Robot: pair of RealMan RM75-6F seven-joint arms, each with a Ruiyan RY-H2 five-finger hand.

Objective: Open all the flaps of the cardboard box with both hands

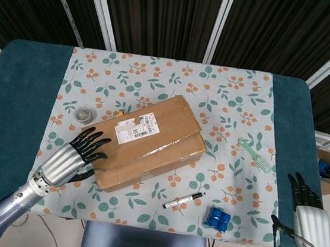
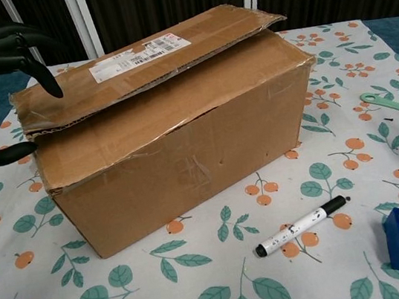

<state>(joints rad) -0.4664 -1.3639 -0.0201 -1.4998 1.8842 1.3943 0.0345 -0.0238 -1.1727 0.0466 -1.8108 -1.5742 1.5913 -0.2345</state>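
The cardboard box [image 1: 149,142] sits mid-table on the floral cloth [image 1: 169,82], flaps down. The chest view alone shows the upper flap's lifted, crumpled edge; only the head view shows the right hand [image 1: 308,214], fingers apart, holding nothing, at the table's near right corner. The left hand [image 1: 77,157], spread wide, hovers at the box's left end. Beside the box lie a marker [image 1: 183,200], blue block [image 1: 218,218] and green brush [image 1: 256,156].

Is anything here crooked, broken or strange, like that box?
The cardboard box sits askew on the table, its top flap ragged-edged and slightly lifted, its front wall dented. Nothing is spilled.
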